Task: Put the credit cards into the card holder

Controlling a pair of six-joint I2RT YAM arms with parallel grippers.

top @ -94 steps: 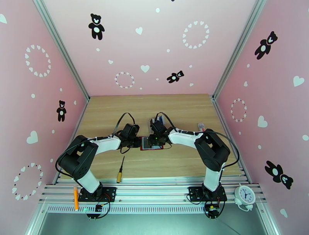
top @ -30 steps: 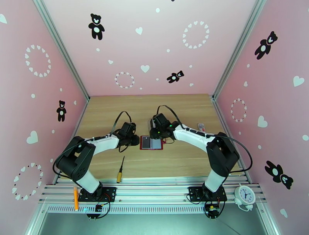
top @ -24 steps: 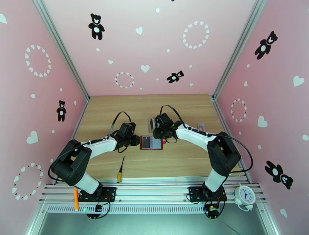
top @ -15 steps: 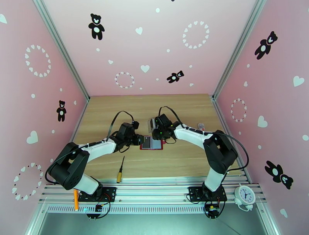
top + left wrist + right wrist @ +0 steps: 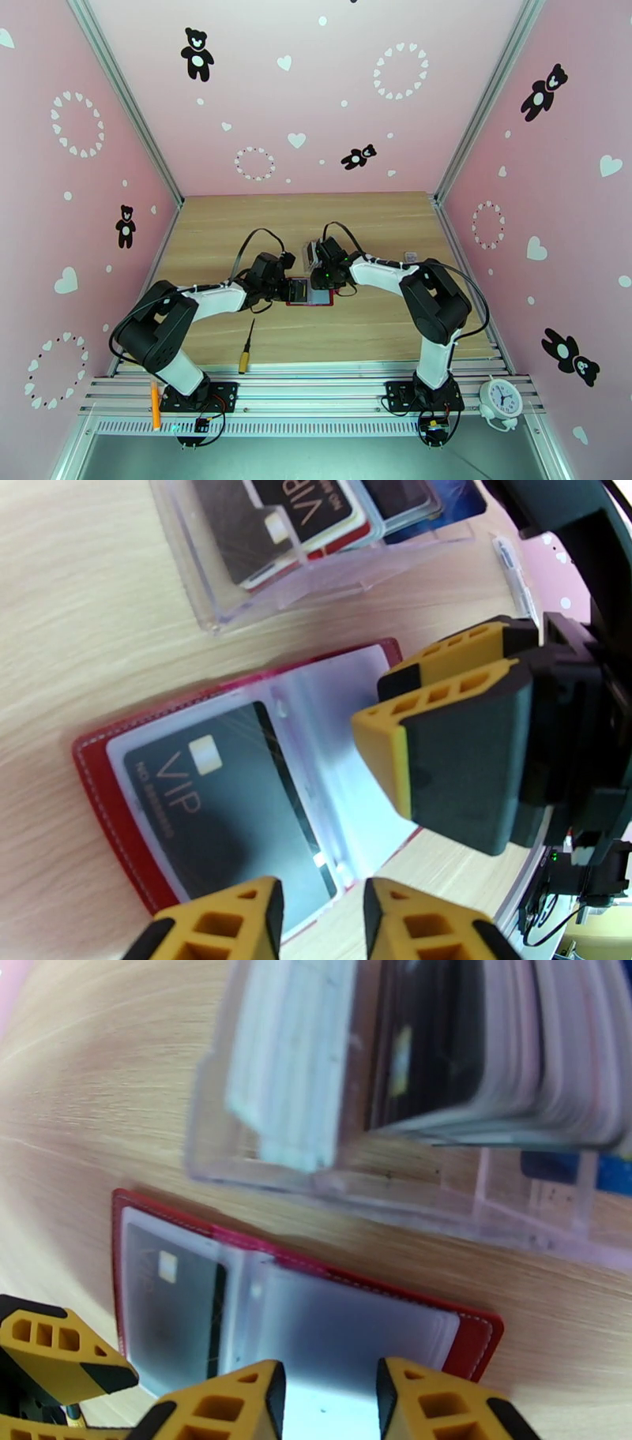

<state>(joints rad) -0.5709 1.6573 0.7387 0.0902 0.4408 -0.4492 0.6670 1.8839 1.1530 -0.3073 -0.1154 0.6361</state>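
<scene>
The card holder, a dark red wallet, lies open and flat on the table between both arms. A black credit card marked VIP sits in its left clear pocket; the right pocket looks bare. My left gripper hovers at the holder's left edge, jaws a little apart over the black card's near end, holding nothing. My right gripper stands over the holder's right half, jaws slightly apart with nothing between them. More credit cards stand in a clear rack just behind the holder.
The clear slotted rack sits directly behind the holder. A yellow-handled screwdriver lies near the front left. A small object rests at mid right. An orange pen and a white clock sit on the front rail.
My left gripper slid right up to the holder's left edge and its jaws widened a little. My right gripper drew back toward the rack, then returned over the holder's right half.
</scene>
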